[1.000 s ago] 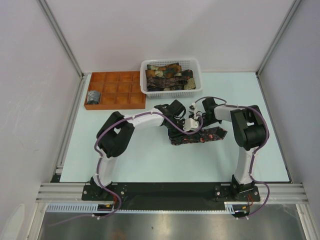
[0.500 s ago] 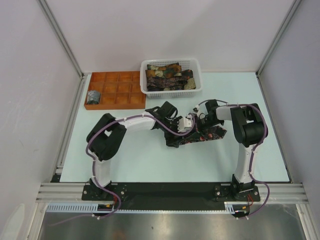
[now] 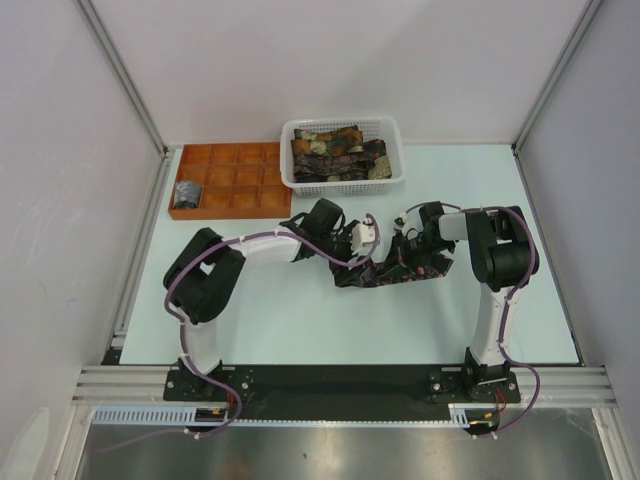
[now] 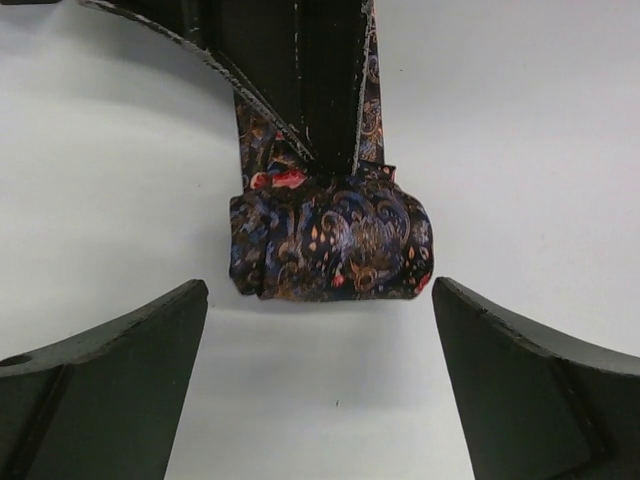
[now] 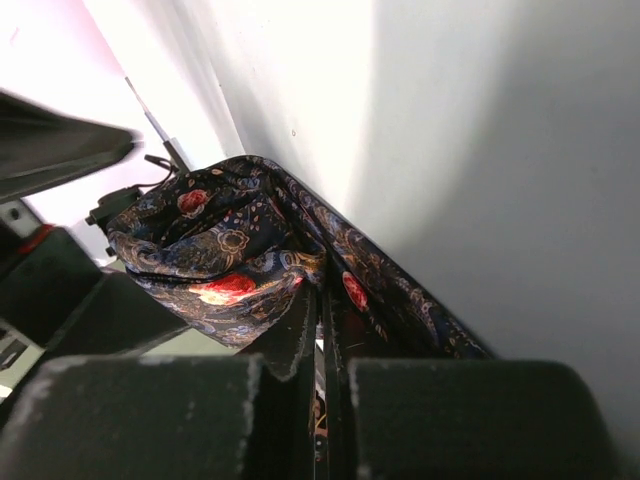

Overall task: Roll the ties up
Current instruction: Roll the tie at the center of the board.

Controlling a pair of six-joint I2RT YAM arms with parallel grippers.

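The dark tie point(image 3: 395, 270) is laid on the middle of the tabletop, somewhat toward its right edge, with its long axis running across from left to right. Its left end is wound into a small roll point(image 4: 330, 245), and the flat remainder is stretched away toward the right arm. In the left wrist view this roll is seen straight ahead of the left gripper point(image 4: 320, 385), centred between the spread fingers point(image 4: 110, 390) and touched by neither. The right gripper point(image 5: 322, 330) is closed on the tie just behind the roll, its black fingers lying along the fabric. Both grippers are close to the roll, one on each side of it; the left one is free and faces it squarely, so the next turn is judged to fall to it.

Compared with a second ago, the left gripper is found fully opened and still at about the same spot, close to the roll, while the right gripper is now pinched shut. The other ties point(image 3: 338, 155) are left in the white basket point(image 3: 392, 170) near the far edge, and one rolled tie point(image 3: 187, 193) is seen in the orange tray point(image 3: 232, 180) at the far left.
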